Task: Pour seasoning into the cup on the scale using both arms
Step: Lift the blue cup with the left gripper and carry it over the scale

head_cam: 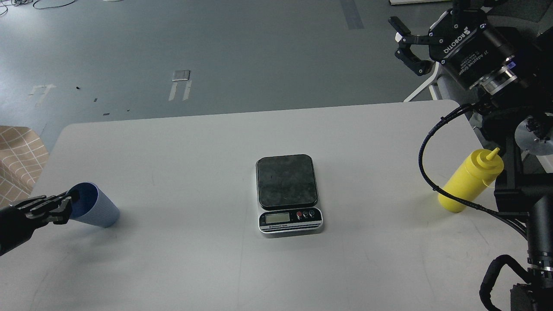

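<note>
The light blue cup (97,211) stands at the table's left, its mouth leaning left. My left gripper (67,206) comes in from the left edge, its dark fingers close together on the cup's left rim. The scale (288,192) sits mid-table with a bare dark platform. The yellow seasoning bottle (468,181) stands at the right edge, nozzle up, with a black cable crossing its base. My right gripper (407,45) is open and empty, raised high above the table's far right corner, well away from the bottle.
The white table (216,268) ends in a rounded far edge with grey floor beyond. My right arm's black links and a looping cable (425,160) stand beside the bottle. A tan checked object (19,157) lies off the left edge.
</note>
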Controlling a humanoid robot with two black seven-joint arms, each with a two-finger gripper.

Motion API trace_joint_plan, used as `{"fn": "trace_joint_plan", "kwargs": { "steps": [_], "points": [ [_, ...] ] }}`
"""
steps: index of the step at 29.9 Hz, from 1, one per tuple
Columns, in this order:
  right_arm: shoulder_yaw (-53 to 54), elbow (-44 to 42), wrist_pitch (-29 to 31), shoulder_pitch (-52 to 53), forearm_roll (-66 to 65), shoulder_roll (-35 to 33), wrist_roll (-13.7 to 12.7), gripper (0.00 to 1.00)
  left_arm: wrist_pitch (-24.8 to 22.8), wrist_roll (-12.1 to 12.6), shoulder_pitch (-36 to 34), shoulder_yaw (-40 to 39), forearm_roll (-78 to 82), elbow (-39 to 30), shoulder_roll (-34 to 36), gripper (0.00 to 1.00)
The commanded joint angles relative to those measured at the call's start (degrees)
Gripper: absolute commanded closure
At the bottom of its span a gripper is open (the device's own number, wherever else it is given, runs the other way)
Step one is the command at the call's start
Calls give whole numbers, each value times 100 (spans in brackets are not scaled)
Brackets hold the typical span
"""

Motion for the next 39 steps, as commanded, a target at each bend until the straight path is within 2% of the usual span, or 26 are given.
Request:
{"fn": "trace_joint_plan", "kwargs": {
  "steps": [1, 3, 4, 9, 12, 14, 20, 28, 39],
  "points": [
    [0, 34, 0, -61, 0, 0, -1, 1, -45, 2, -216, -17, 88, 0, -1, 100],
    [0, 25, 0, -61, 0, 0, -1, 1, -176, 2, -732, -18, 657, 0, -27, 100],
    [0, 25, 0, -61, 0, 0, -1, 1, -177, 2, -735, -18, 660, 0, -28, 100],
    [8, 69, 0, -166, 0, 9, -1, 1, -948, 2, -1752, -18, 1056, -87, -369, 100],
    [8, 69, 0, -219, 0, 9, 8, 1, -1196, 2, -2061, -18, 1222, -158, -484, 100],
    [35, 104, 0, -298, 0, 0, 8, 1, -1494, 2, -2517, -18, 1582, -350, -668, 100],
    [79, 183, 0, -395, 0, 0, 8, 1, -2276, 2, -3309, -18, 1688, -773, -1257, 100],
    [131, 253, 0, -447, 0, -9, 8, 1, -2866, 2, -3767, -17, 1952, -782, -2144, 100],
    [228, 289, 0, -474, 0, -27, 8, 1, -2919, 2, -3776, -9, 1944, -659, -3006, 100]
  ]
}}
